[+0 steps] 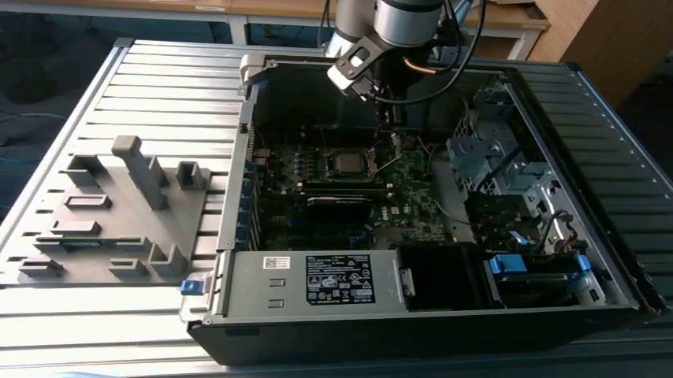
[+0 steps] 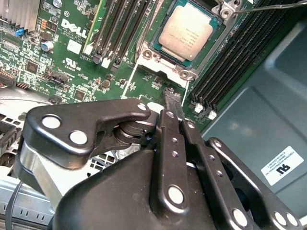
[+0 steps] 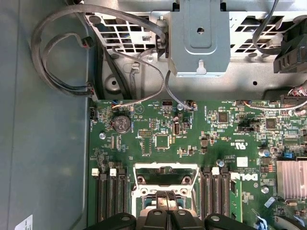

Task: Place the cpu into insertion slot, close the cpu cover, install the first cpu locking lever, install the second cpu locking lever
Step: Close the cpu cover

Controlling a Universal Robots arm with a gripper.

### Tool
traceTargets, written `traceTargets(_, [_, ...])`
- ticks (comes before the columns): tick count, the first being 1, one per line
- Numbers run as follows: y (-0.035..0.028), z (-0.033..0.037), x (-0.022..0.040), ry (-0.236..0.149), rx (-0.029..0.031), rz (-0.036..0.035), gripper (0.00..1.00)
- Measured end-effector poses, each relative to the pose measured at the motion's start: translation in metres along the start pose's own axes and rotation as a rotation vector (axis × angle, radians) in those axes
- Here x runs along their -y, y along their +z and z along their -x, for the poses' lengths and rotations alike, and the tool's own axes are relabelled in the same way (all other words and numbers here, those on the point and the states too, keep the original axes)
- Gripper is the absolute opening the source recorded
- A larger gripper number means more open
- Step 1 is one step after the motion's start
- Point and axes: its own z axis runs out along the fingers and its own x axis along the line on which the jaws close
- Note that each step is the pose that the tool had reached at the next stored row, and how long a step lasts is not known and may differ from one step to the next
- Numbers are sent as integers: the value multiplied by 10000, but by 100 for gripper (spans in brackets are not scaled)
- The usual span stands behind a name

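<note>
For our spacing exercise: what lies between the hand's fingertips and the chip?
In the second wrist view, the metal frame and green board separate hand and chip.

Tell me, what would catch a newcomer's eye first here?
Probably the open computer case lying on the slatted metal table, with the robot arm reaching down into it. In the second wrist view, the black end effector hangs over the green circuit board, close to the silvery cpu. A grey fixture plate with upright blocks lies at the exterior view's left.
</note>
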Motion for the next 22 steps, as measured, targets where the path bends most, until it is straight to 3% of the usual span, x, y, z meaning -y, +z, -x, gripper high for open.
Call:
traceTargets(18, [2,-1,-41,0,0,0,11])
traceTargets(22, [4,-2,-75,0,0,0,11])
